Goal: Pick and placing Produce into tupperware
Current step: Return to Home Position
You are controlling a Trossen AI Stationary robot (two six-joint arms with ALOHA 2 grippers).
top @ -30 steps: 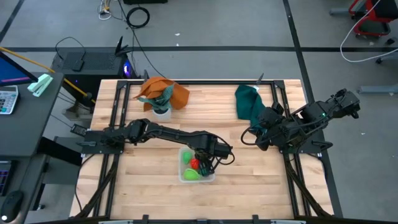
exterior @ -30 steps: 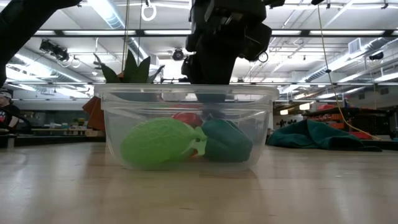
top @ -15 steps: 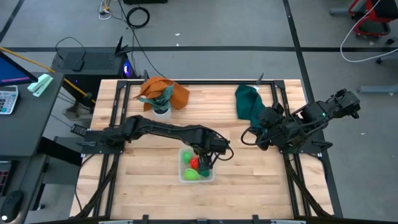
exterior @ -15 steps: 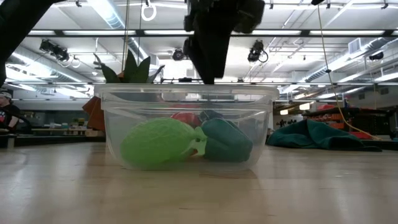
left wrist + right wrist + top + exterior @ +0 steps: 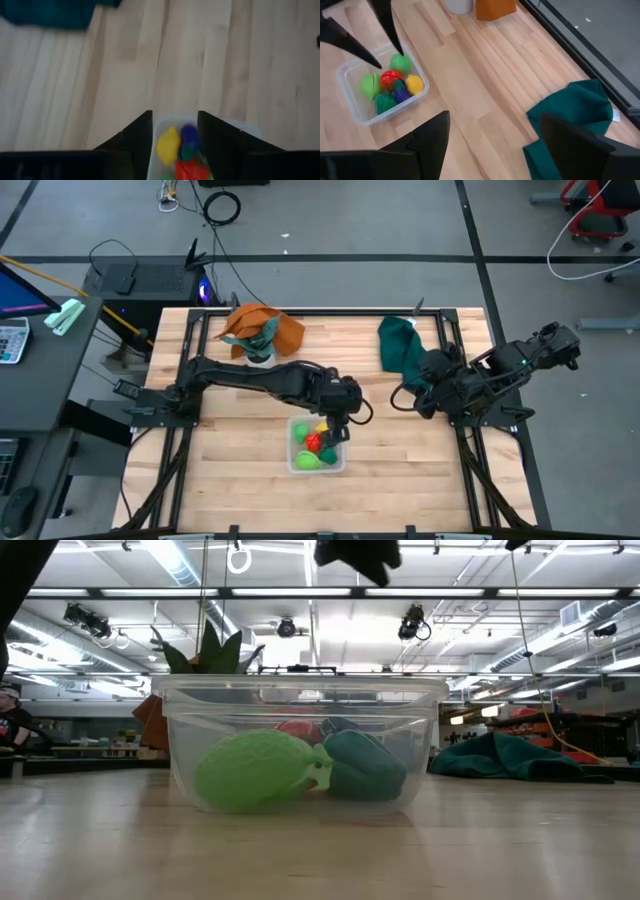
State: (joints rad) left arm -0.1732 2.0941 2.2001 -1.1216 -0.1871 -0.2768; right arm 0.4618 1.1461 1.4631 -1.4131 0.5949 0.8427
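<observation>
Clear thin plastic, square with rounded corners: the tupperware (image 5: pixel 400 710) sits on the tabletop (image 5: pixel 240 470), holding the smooth, rounded produce (image 5: pixel 391 79). Your left jaws hang above it, spread and empty; your right jaws wait wide beside the dark green cloth (image 5: pixel 575 107). Only the low view shows the light-green piece's (image 5: pixel 255 770) ribbed skin.

Left gripper (image 5: pixel 335 423) has risen out of the tupperware (image 5: pixel 425 750), fingers parted. A second ago, in the low view, it hung just over the rim and reached down into the container. Now only its dark tip shows at that view's top edge, with the container well below it. From overhead, the lift has uncovered the yellow piece (image 5: pixel 168 145) just left of the claw's fingers.
</observation>
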